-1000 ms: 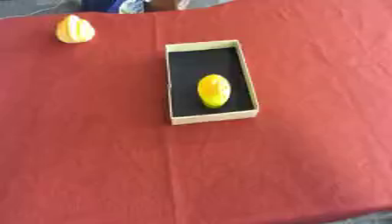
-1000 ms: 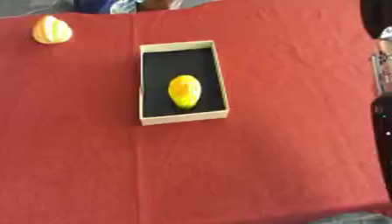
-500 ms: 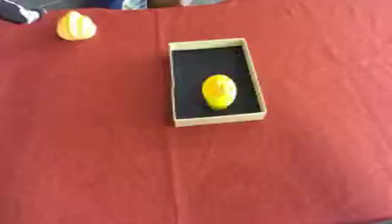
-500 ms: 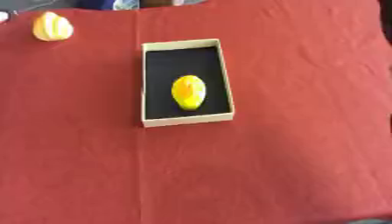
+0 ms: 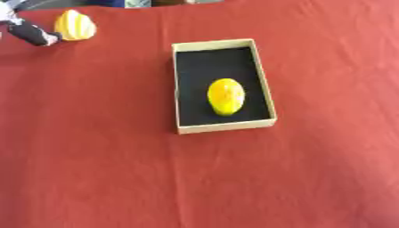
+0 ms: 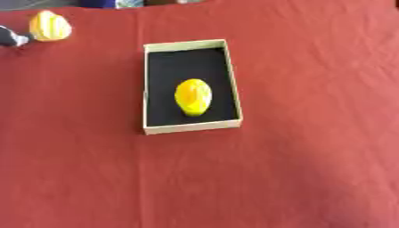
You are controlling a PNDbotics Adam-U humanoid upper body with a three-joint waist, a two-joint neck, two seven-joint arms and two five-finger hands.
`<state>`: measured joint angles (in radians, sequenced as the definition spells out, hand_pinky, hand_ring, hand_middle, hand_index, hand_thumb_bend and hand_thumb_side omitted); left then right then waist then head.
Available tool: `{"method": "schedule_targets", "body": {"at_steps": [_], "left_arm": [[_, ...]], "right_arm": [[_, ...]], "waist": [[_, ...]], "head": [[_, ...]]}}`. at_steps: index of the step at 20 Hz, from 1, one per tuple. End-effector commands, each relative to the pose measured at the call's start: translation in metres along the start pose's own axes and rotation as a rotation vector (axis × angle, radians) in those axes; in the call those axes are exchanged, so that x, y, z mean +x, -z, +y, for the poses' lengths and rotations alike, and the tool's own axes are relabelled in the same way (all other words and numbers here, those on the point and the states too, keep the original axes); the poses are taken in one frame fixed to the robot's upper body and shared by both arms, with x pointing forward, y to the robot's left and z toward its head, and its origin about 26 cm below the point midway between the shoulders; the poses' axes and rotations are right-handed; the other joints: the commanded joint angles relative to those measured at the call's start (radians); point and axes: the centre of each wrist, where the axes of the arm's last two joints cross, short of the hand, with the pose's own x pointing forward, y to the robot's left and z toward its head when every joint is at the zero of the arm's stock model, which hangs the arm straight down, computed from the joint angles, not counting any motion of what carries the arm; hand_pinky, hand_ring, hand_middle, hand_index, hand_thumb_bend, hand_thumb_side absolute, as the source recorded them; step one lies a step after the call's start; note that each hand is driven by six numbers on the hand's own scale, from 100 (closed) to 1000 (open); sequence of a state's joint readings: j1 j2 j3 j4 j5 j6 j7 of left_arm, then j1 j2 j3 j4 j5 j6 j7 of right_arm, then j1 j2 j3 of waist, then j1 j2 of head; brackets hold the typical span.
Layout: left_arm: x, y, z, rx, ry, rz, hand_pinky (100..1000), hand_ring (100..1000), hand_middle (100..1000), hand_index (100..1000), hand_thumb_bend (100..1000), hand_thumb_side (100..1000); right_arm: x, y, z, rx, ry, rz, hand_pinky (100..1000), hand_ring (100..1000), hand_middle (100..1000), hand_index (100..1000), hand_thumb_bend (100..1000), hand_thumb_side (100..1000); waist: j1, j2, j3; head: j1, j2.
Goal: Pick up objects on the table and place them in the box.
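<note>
Near the middle of the red-covered worktop [image 5: 93, 156] sits an open cardboard box [image 5: 181, 89] with a black lining, and a yellow oval fruit [image 5: 226, 96] lies inside, toward its near end. A yellow-and-white croissant [image 5: 75, 25] rests at the far left corner. Just beside it, the left hand [image 5: 27, 32] enters from the left edge; whether its fingers are spread or curled cannot be told.

The left hand [image 5: 27, 32] has come in — now just beside the far croissant.
</note>
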<state>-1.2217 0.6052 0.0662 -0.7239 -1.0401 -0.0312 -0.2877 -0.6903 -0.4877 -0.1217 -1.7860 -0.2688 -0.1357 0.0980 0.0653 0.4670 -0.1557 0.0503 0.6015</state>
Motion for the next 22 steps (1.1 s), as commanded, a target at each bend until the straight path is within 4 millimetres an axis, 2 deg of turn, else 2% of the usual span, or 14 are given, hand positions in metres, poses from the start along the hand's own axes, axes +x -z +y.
{"method": "schedule_targets", "body": {"at_steps": [1, 4, 9, 12, 13, 15, 19, 22], "left_arm": [[-0.003, -0.001, 0.022, 0.064, 0.003, 0.023, 919, 950, 852, 913, 402, 100], [-0.004, 0.0, 0.022, 0.066, 0.006, 0.035, 916, 946, 845, 909, 398, 100], [-0.002, 0.001, 0.021, 0.023, 0.051, 0.078, 844, 889, 790, 853, 384, 100], [0.0, 0.001, 0.021, 0.055, 0.095, 0.105, 786, 814, 690, 753, 260, 100], [0.001, 0.001, 0.021, 0.075, 0.095, 0.104, 768, 786, 648, 709, 184, 100], [0.002, 0.001, 0.022, 0.123, 0.083, 0.099, 748, 747, 592, 646, 115, 100], [0.01, 0.0, 0.026, 0.198, 0.076, 0.052, 729, 724, 576, 628, 100, 100], [0.03, -0.006, 0.04, 0.269, 0.119, -0.081, 726, 715, 573, 627, 100, 100]], "right_arm": [[0.01, 0.009, -0.002, 0.017, -0.004, -0.039, 953, 982, 784, 868, 100, 769], [0.011, 0.011, -0.002, 0.02, -0.002, -0.044, 954, 983, 784, 868, 100, 772], [0.01, 0.011, -0.003, 0.02, 0.001, -0.039, 956, 985, 783, 869, 100, 777], [0.01, 0.01, -0.002, 0.018, 0.006, -0.037, 956, 986, 783, 870, 100, 778], [0.009, 0.01, -0.002, 0.018, 0.007, -0.034, 957, 986, 783, 870, 100, 778], [0.008, 0.009, -0.003, 0.017, 0.009, -0.029, 957, 986, 783, 870, 100, 777], [0.005, 0.005, -0.004, 0.009, 0.009, -0.015, 957, 986, 783, 870, 100, 775], [0.004, 0.002, -0.005, 0.0, 0.007, -0.005, 957, 984, 783, 869, 100, 769]], "waist": [[0.0, -0.015, -0.011], [0.003, -0.003, -0.023], [0.006, 0.01, -0.027], [0.007, 0.01, -0.029], [0.007, 0.01, -0.03], [0.006, 0.006, -0.03], [0.004, -0.01, -0.025], [0.002, -0.029, -0.011]], "head": [[0.021, -0.03], [0.029, -0.043], [0.036, -0.049], [0.039, -0.046], [0.04, -0.045], [0.042, -0.042], [0.038, -0.028], [0.027, -0.009]]}}
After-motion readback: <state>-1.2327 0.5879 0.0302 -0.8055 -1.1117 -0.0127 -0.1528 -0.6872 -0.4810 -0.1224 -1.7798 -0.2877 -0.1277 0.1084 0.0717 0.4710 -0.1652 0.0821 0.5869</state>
